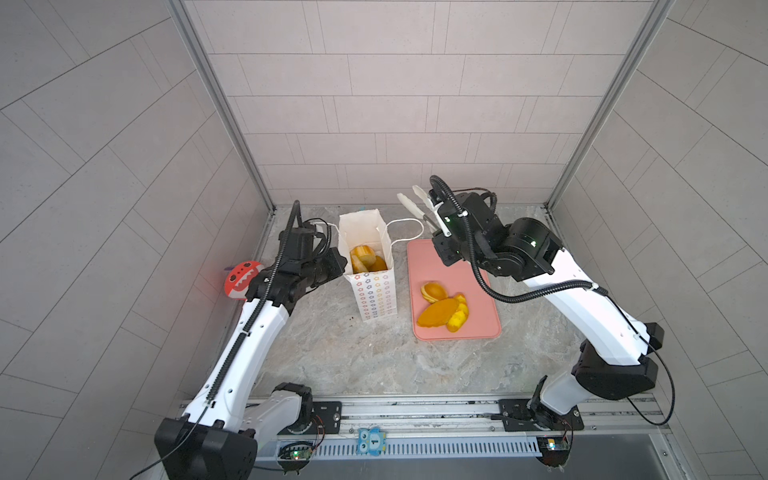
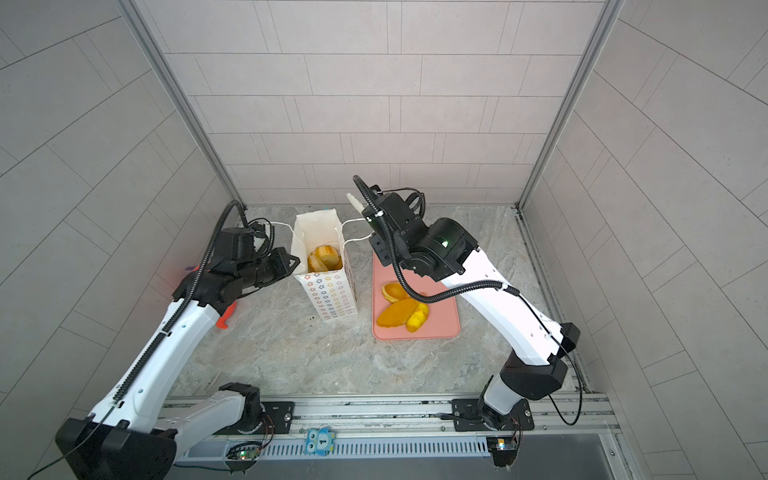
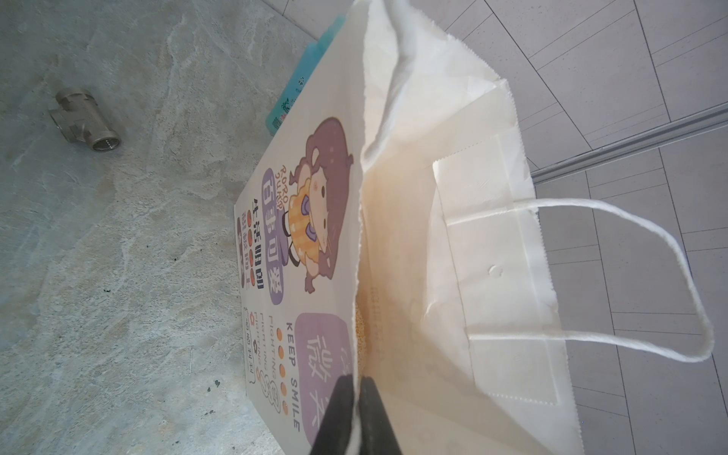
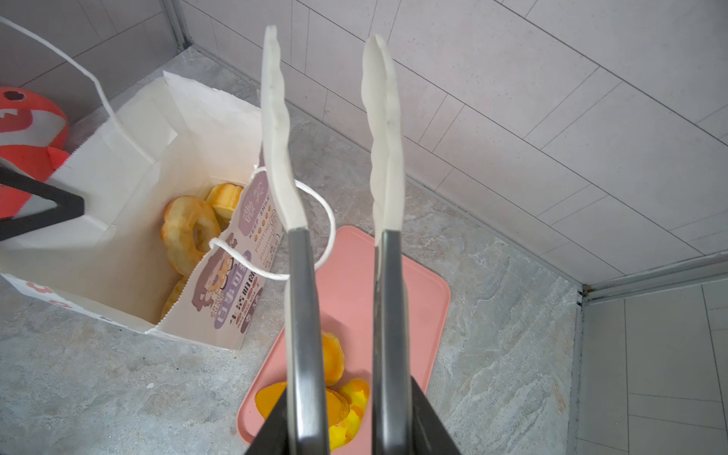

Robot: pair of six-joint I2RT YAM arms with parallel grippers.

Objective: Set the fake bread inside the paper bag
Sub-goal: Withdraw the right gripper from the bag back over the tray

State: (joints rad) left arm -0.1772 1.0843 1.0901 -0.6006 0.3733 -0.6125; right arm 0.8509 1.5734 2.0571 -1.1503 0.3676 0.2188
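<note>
The white paper bag (image 1: 374, 297) (image 2: 330, 297) stands open left of the middle, with several fake bread pieces (image 1: 365, 259) (image 4: 191, 232) inside it. My left gripper (image 3: 359, 398) (image 1: 338, 262) is shut on the bag's left rim (image 3: 360, 275). A few more fake bread pieces (image 1: 440, 309) (image 2: 401, 309) (image 4: 335, 358) lie on the pink tray (image 1: 478, 328). My right gripper (image 4: 346, 413) (image 1: 440, 226) is shut on metal tongs (image 4: 303, 295) with white tips (image 1: 415, 203). The tongs are spread and empty, raised above the tray's far end beside the bag's cord handle (image 4: 315, 220).
A red toothy toy (image 1: 241, 278) (image 4: 27, 130) lies by the left wall behind my left arm. A metal pipe tee (image 3: 84, 120) sits on the marble top, and a teal packet (image 3: 299, 82) lies behind the bag. Tiled walls close off the back and sides.
</note>
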